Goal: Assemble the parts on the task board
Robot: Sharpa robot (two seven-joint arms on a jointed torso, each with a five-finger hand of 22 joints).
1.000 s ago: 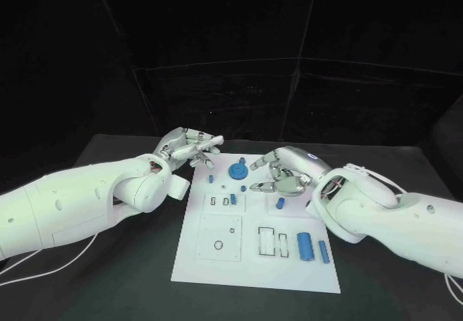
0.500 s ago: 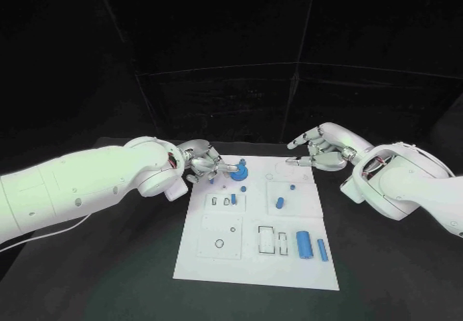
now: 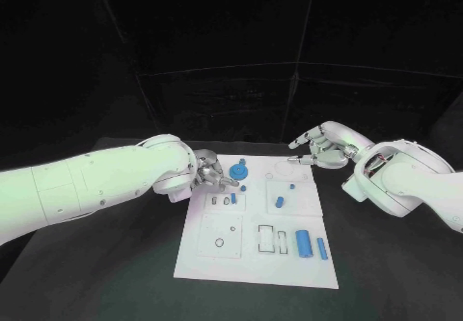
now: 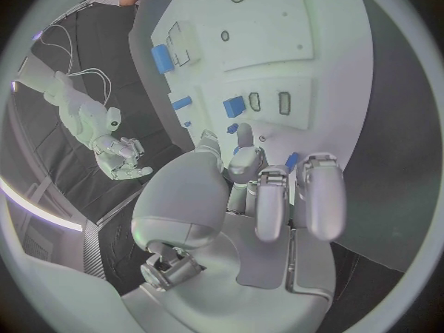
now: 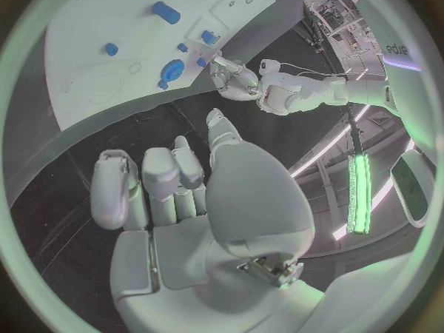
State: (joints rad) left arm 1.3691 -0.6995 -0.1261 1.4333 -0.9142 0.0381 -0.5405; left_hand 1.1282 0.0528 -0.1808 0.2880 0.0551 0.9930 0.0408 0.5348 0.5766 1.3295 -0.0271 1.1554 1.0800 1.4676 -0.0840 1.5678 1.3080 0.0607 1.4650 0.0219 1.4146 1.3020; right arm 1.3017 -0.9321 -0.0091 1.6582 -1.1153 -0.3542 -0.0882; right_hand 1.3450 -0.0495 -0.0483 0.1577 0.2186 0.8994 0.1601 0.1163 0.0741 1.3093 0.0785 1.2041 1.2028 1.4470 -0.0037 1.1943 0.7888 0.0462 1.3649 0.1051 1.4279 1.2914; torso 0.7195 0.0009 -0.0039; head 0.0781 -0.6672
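The white task board [image 3: 253, 264] lies in the middle of the table. A round blue part [image 3: 237, 174] stands near its far left corner. My left hand [image 3: 211, 175] sits at that part's left side with its fingers curled in above the board, clear of the part. In the left wrist view, blue [image 4: 243, 149] shows between the curled fingers [image 4: 270, 200], and a grip cannot be made out. My right hand [image 3: 323, 150] hovers past the board's far right corner, fingers apart and holding nothing. Its bare palm [image 5: 236, 192] shows in the right wrist view.
Other blue parts lie on the board: a small peg [image 3: 278, 200], a small block [image 3: 233, 198], and a large cylinder [image 3: 304, 244] beside a thin bar [image 3: 323, 249] at the near right. Several outlined slots [image 3: 265, 241] mark the board's near half. Black table [image 3: 116, 267] surrounds it.
My right hand has left the middle of the board and moved to beyond its far right corner. My left hand has come down over the board near the round blue part.
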